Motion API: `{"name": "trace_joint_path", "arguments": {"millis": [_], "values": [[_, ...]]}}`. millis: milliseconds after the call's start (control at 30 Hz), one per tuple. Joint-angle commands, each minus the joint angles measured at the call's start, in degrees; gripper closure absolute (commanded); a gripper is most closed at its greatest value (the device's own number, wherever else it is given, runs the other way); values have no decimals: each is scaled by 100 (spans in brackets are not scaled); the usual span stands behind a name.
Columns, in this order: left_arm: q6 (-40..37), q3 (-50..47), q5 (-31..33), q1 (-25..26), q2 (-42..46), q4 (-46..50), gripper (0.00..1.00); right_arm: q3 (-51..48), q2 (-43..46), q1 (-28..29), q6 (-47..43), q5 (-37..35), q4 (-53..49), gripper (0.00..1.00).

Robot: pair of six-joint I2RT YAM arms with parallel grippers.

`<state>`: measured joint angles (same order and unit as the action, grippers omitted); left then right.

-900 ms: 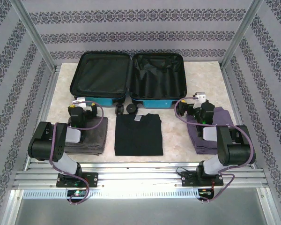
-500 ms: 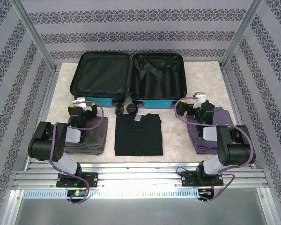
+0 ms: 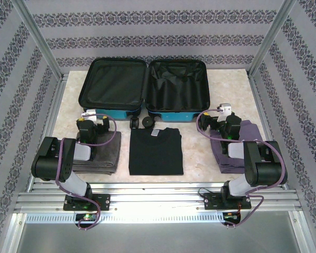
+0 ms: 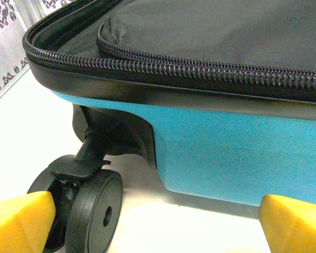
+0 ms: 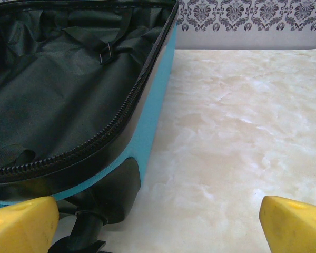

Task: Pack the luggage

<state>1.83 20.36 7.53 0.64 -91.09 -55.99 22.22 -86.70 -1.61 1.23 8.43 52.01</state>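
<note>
While you had both arms reaching toward the suitcase, the jaws of the left gripper stood wide, with nothing between the yellow fingertips. You had the right gripper spread wide as well, and it held nothing.

Your left gripper was at the near side of the suitcase, by its left half. Your left wrist view recorded the turquoise shell, the black zipper along the rim and a black wheel under the corner, beside one fingertip. Your right gripper was near the suitcase's right front corner; beyond that corner, to the right, you had bare marbled tabletop.

The suitcase lay open before you, its two halves side by side. To the left of its hinge line, the black lining looked flat; to the right, you could see into a deeper compartment with a strap and wrinkled black fabric.

On the near side of the suitcase you had three folded garments. The grey clothes lay off its left half, partly beneath your left arm. The black garment lay in front of the hinge area, with a pale tag at its upper edge. The purple clothes lay off to the right, partly covered by your right arm.
</note>
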Motion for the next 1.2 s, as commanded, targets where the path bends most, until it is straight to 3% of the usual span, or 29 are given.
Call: {"name": "trace_joint_path", "arguments": {"millis": [0,633,733,900,967,1167], "values": [[23,29,-50,-29,-8,-114,0,-42,-15,55,-69,-65,37,2],[20,29,-50,-32,-5,-114,0,-51,-14,55,-64,-57,42,2],[-12,29,-71,-15,123,-32,0,77,112,191,-115,-416,-235,2],[200,185,574,23,1586,1398,0,84,1317,709,-525,-1090,-1205,2],[861,480,959,23,2322,2513,0,75,1907,858,-470,-1346,-1524,2],[1771,1468,680,52,3577,4838,0,1008,3429,872,373,-1507,-3800,2]]}}
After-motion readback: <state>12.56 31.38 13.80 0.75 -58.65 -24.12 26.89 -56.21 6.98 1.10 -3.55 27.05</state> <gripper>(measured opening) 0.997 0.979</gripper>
